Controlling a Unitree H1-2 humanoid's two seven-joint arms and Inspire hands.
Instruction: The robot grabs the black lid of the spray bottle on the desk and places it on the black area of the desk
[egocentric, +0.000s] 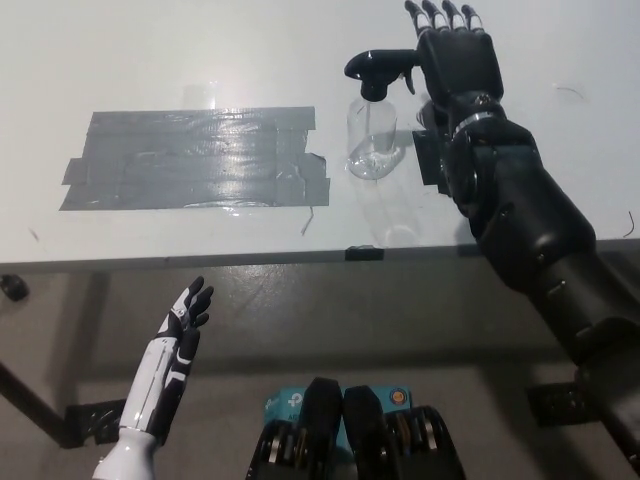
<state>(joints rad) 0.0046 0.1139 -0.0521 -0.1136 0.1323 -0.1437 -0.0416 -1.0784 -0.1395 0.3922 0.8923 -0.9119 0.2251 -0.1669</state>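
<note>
A clear spray bottle (373, 138) stands upright on the white desk (200, 50), topped by its black trigger lid (378, 72). My black right hand (456, 55) is open, fingers stretched away from me, just right of the lid's nozzle end and nearly touching it. The black area (195, 158), a patch of dark tape strips, lies flat on the desk left of the bottle. Below the desk's front edge at the lower left my white left hand (178, 330) rests open, holding nothing.
A small black block (432, 160) lies on the desk right of the bottle, partly behind my right forearm. The desk's front edge (250, 260) runs across the middle of the picture, floor below it. A dark bit (364, 253) sits on that edge.
</note>
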